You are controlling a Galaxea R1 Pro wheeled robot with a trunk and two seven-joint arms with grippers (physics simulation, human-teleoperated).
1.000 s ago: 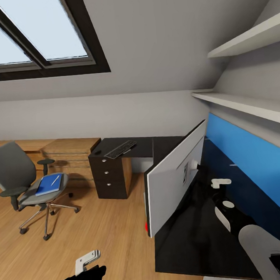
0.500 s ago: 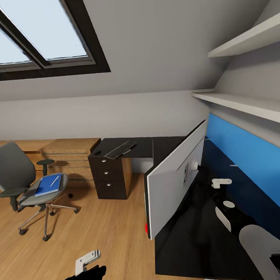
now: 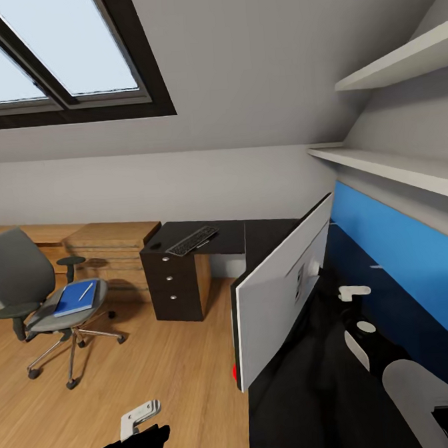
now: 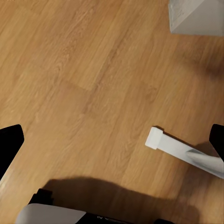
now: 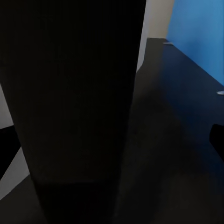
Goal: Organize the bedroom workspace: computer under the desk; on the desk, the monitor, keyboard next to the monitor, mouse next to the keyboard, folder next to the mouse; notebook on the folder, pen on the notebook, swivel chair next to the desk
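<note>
The monitor stands on the black desk with its white back toward me and a red dot at its lower corner. My right gripper hovers over the desk just behind it, open; in the right wrist view the monitor's dark body fills the left part of the gap between the fingers. Farther along the desk lie the keyboard and the mouse. At left, the swivel chair carries the blue folder with the pen on it. I cannot make out the notebook. My left gripper hangs open above the floor, near the computer's corner.
A light-wood dresser stands against the back wall between chair and desk. White shelves and a blue wall panel run along the right. Wooden floor spreads between me and the chair. A white bar lies low over the floor.
The whole picture has drifted slightly, so the camera has moved. Both grippers keep their places in the view, and nothing was taken hold of or let go.
</note>
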